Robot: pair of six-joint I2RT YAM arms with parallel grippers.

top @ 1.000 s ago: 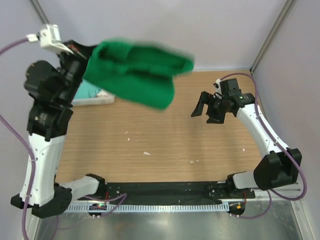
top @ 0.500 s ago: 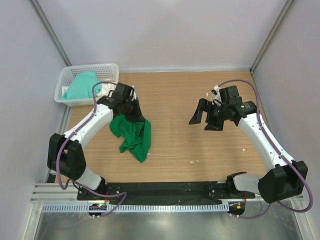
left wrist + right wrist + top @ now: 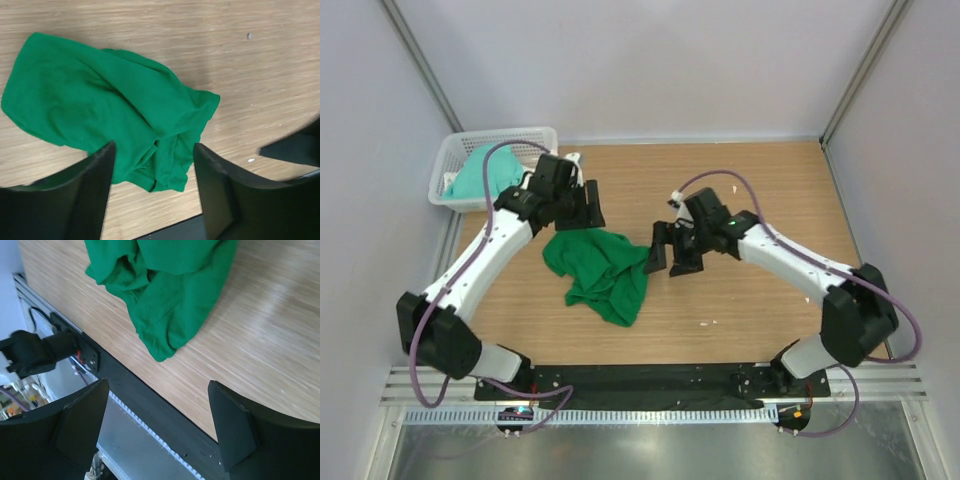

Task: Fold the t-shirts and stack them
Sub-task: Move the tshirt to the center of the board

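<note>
The deep green t-shirt (image 3: 602,275) lies crumpled on the wooden table, left of centre, and nothing grips it. My left gripper (image 3: 584,207) hovers open well above the shirt's far edge. The left wrist view shows the green t-shirt (image 3: 110,100) below and between the spread fingers (image 3: 220,190), which hold nothing. My right gripper (image 3: 670,260) is open at the shirt's right edge, apart from the cloth. In the right wrist view the green t-shirt (image 3: 170,285) lies ahead of the open gripper (image 3: 159,387). The paler mint-teal t-shirt (image 3: 482,172) sits bunched in the basket.
A white lattice basket (image 3: 500,134) stands at the table's far left corner. A black rail (image 3: 650,380) runs along the near edge, with the metal strip (image 3: 150,435) beyond it. Grey walls close in the left, back and right sides.
My left gripper has opened and let go of the green t-shirt, which has settled wider on the table. My right arm has swung left to the shirt's right edge.
</note>
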